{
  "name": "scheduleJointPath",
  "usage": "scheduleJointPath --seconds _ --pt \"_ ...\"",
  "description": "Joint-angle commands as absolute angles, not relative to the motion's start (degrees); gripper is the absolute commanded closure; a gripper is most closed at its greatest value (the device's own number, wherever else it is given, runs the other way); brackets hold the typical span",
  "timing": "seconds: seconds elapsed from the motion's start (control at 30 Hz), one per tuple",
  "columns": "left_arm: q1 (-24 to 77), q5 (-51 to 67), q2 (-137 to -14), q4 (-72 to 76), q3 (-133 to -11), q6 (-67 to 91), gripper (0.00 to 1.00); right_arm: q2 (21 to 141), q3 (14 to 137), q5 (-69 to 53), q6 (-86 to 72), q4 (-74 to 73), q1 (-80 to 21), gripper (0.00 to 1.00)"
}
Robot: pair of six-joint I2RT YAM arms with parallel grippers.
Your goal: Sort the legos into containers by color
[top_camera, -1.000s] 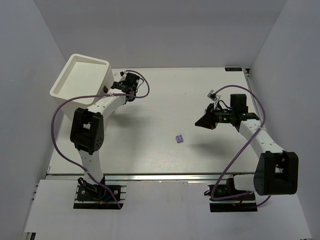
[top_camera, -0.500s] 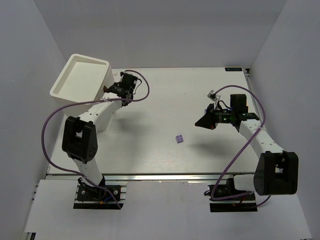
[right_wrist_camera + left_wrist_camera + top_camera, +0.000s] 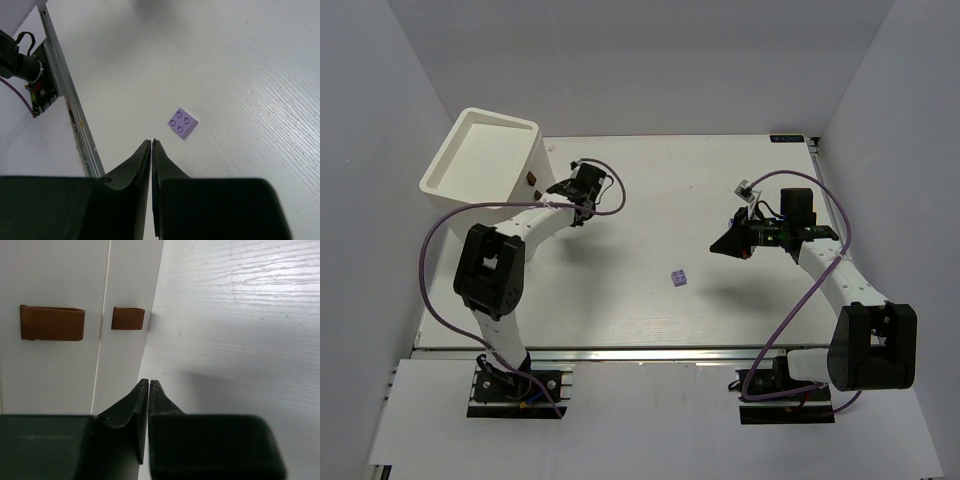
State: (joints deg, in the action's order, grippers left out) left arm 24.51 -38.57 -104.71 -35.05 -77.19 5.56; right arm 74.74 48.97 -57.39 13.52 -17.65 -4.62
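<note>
One lavender lego (image 3: 182, 123) mid-table, right jaws together and empty near it: spread them, square to its sides, drop straight; left jaws together near the drawer knob (image 3: 128, 318).

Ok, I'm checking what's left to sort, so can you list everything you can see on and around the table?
lego: one, lavender, alone on the table near its middle, between the arms
box: one, cream-white with a recessed top, far-left corner
drawer knobs: two visible, brown, on the box's front, facing the left gripper
table: one, white, wood-grained
cables: two, purple, one looped along each arm
left gripper: one, black, shut on nothing, close to the box's front
right gripper: one, black, shut on nothing, above the table, short of the lego
</note>
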Motion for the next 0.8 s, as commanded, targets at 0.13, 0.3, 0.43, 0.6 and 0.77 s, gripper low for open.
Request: scheduleJointPath --seconds 0.13,0.3,0.43,0.6,0.77 --pt "25.3 -47.7 -109.7 -34.8 -79.0 10.4 0.83 75.1 51.1 -58.8 14.3 -17.9 -4.6 0.91" --pt "25.3 -50.5 -113.1 -34.9 -80.2 12.2 0.75 75.3 51.2 -58.9 14.6 -18.2 -4.9 0.91" --pt "25.3 -53.3 -114.9 -35.6 -81.9 12.2 0.72 75.3 51.4 -59.1 14.9 -18.5 -4.8 0.91" --pt "25.3 -57.6 -116.9 -36.4 -83.8 13.4 0.72 75.5 51.5 -59.1 14.9 -18.6 -4.9 0.91" --pt "25.3 -61.7 -119.3 -37.7 -85.3 14.6 0.72 75.7 51.5 -59.2 14.9 -18.7 -5.0 0.91"
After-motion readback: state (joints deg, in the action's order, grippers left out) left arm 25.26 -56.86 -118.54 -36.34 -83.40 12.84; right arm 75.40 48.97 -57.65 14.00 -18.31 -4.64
